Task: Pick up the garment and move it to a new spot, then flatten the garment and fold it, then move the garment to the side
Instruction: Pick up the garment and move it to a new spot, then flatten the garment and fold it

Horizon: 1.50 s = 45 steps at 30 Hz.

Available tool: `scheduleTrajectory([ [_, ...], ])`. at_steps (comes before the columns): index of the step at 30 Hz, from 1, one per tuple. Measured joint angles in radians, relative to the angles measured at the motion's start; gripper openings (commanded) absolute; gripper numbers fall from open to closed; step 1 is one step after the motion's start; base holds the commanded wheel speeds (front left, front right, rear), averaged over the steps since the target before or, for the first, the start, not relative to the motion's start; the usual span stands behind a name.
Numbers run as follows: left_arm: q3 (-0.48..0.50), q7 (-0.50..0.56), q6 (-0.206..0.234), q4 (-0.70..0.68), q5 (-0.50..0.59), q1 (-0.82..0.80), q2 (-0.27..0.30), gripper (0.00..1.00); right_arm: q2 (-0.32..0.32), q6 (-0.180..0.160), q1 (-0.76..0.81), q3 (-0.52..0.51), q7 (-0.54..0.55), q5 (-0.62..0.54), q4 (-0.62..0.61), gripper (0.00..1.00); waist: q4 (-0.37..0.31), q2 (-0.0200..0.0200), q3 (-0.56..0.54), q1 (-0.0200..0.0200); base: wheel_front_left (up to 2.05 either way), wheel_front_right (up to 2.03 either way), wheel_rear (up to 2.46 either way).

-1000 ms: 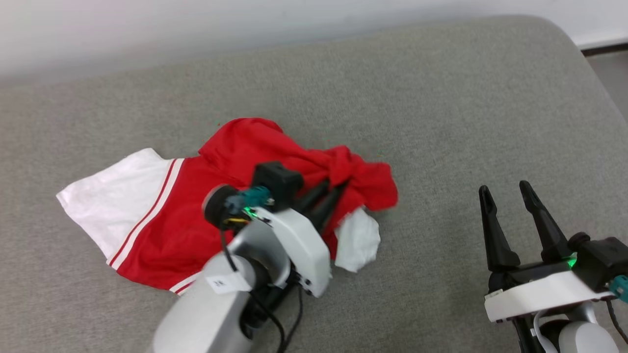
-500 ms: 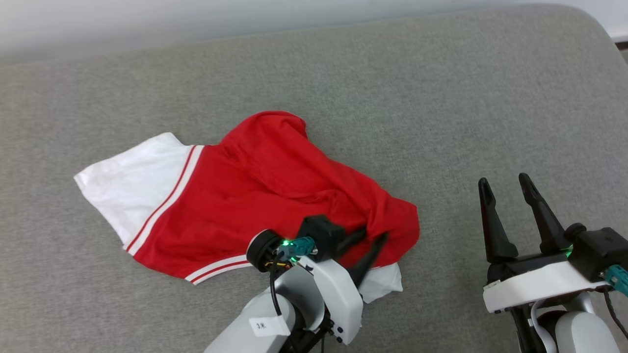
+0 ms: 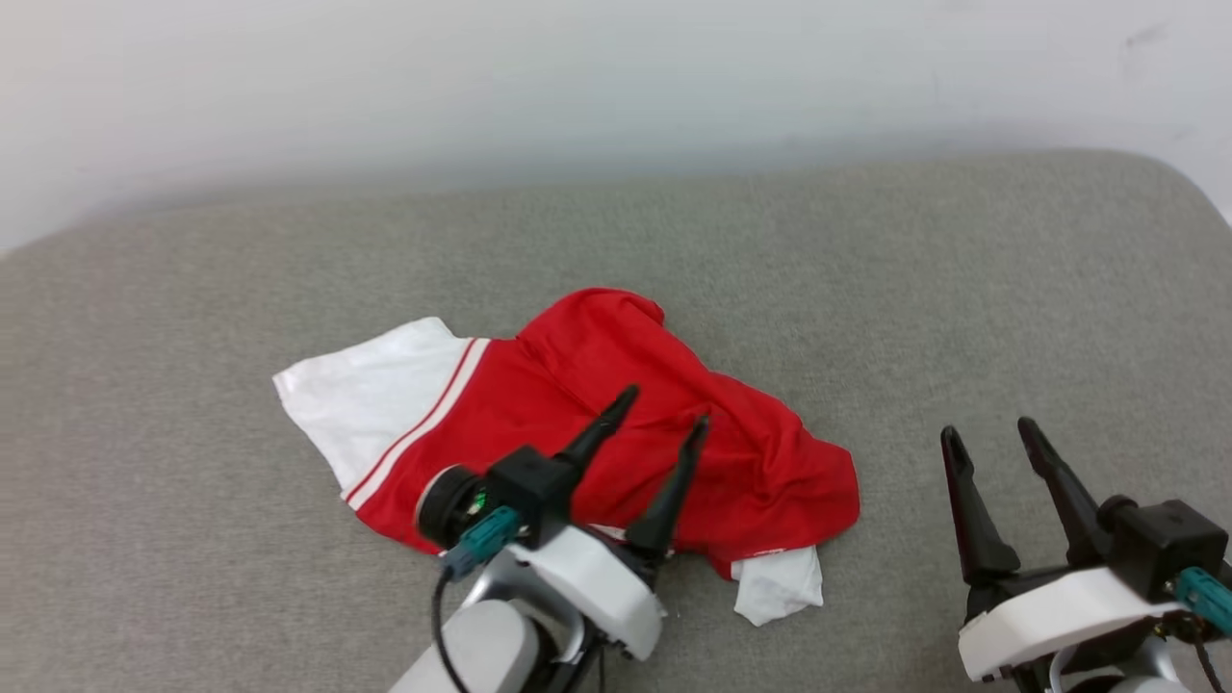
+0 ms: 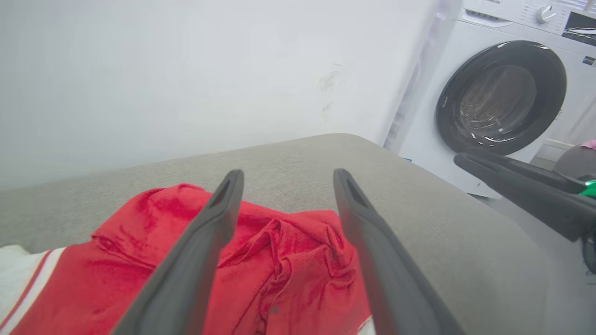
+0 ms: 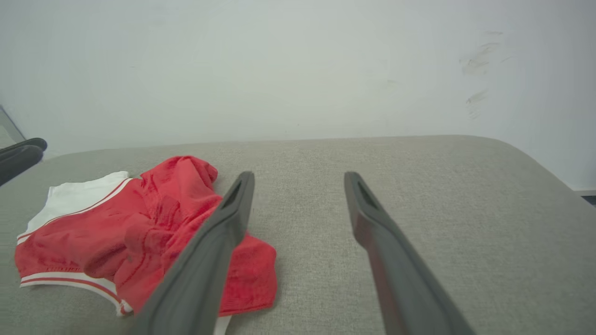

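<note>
The left gripper (image 3: 664, 409) is held level, high above the garment with its two dark fingers spread apart and nothing between them; the left wrist view shows only rumpled red cloth under the gap. The right gripper (image 3: 988, 430) is also spread and empty, well apart from the cloth at about 3 o'clock of it.

The red jersey (image 3: 539, 395) lies loose on the grey cushion (image 3: 914, 269), held by neither arm. It is bunched. Deep creases run through the red body, one white sleeve (image 3: 366, 404) with striped trim spreads out at 9 o'clock, and a small white corner (image 3: 780, 582) pokes out from under the hem at 5 o'clock. No lettering shows.

Whether this is already its new spot cannot be told. At best the move looks done, while flattening, folding and setting aside all remain.

Around it the cushion is bare, with open room toward 3 o'clock and 12 o'clock for spreading. A pale wall (image 3: 577, 77) closes off the far side at 12 o'clock, and a washing machine (image 4: 503, 102) stands beyond the cushion's rounded corner. Nothing blocks the arms. I judge the tucked-under sleeve and the twisted folds to be the real hindrance
</note>
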Motion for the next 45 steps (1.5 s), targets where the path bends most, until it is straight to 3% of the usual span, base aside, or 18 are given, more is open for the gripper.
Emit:
scheduleTrajectory([
  [12, 0.149, -0.052, 0.133, -0.044, -0.003, 0.15, 0.083, 1.0, 0.0, 0.0, 0.092, 0.001, 0.048, -0.003, -0.038, 1.0, 0.069, 0.0, -0.098, -0.0001, 0.0, 0.0, 0.0],
  [18, 0.236, -0.058, 0.175, -0.072, -0.002, 0.218, 0.135, 1.0, 0.0, 0.0, 0.111, 0.006, 0.058, 0.003, -0.049, 1.0, 0.083, 0.0, -0.109, -0.0001, 0.0, 0.0, 0.0],
  [25, 0.297, -0.058, 0.184, -0.106, -0.009, 0.264, 0.182, 1.0, 0.0, 0.0, 0.132, -0.004, 0.069, 0.009, -0.051, 1.0, 0.09, 0.0, -0.117, 0.0, 0.0, 0.0, 0.0],
  [33, 0.298, -0.059, 0.183, -0.128, -0.018, 0.285, 0.183, 1.0, 0.0, 0.0, 0.141, -0.004, 0.119, 0.014, -0.048, 1.0, 0.096, 0.0, -0.114, 0.0, 0.0, 0.0, 0.0],
  [39, 0.291, -0.059, 0.179, -0.129, -0.026, 0.284, 0.174, 1.0, -0.005, 0.0, 0.137, 0.088, 0.303, 0.021, -0.027, 1.0, 0.116, 0.0, -0.105, 0.0001, 0.0, 0.0, 0.0],
  [45, 0.287, -0.059, 0.163, -0.128, -0.025, 0.26, 0.159, 1.0, -0.087, 0.0, 0.072, 0.194, 0.479, 0.058, -0.017, 1.0, 0.143, 0.0, -0.074, 0.0001, 0.0, 0.0, 0.0],
])
